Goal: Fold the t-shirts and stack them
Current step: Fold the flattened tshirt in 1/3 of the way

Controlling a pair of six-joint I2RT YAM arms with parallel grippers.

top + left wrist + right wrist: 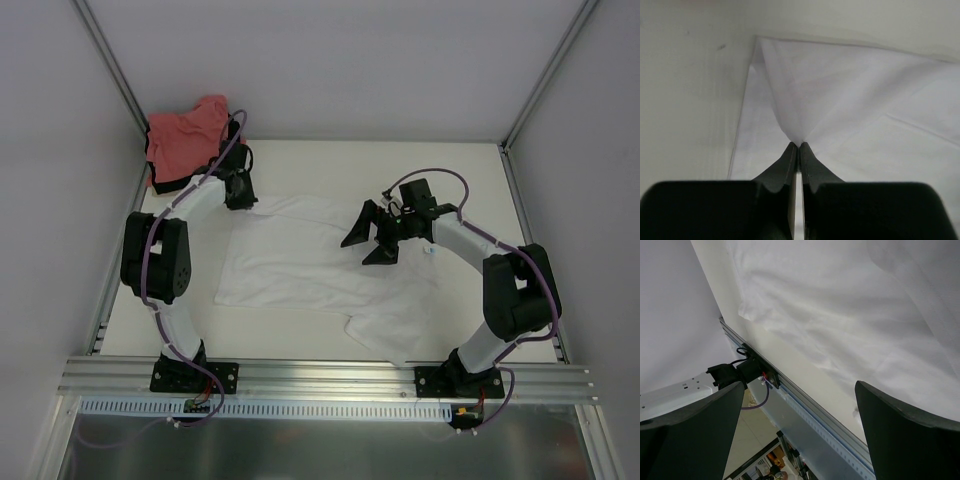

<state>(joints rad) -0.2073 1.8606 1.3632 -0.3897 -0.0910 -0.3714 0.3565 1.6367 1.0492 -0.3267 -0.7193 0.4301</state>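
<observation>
A white t-shirt (300,265) is laid flat on the bench (470,170). The right fingers (900,435) are held wide apart above it, with nothing gripped. The left fingers (790,165) are pressed together on a pinch of its far left corner. A salmon-pink t-shirt (185,140) is heaped in the far left corner.

1 white t-shirt (300,265) spread on the table (330,165), 1 salmon-pink t-shirt (185,135) at the table's far-left corner; 2 grippers over the table: left gripper (243,202), right gripper (368,243).
</observation>
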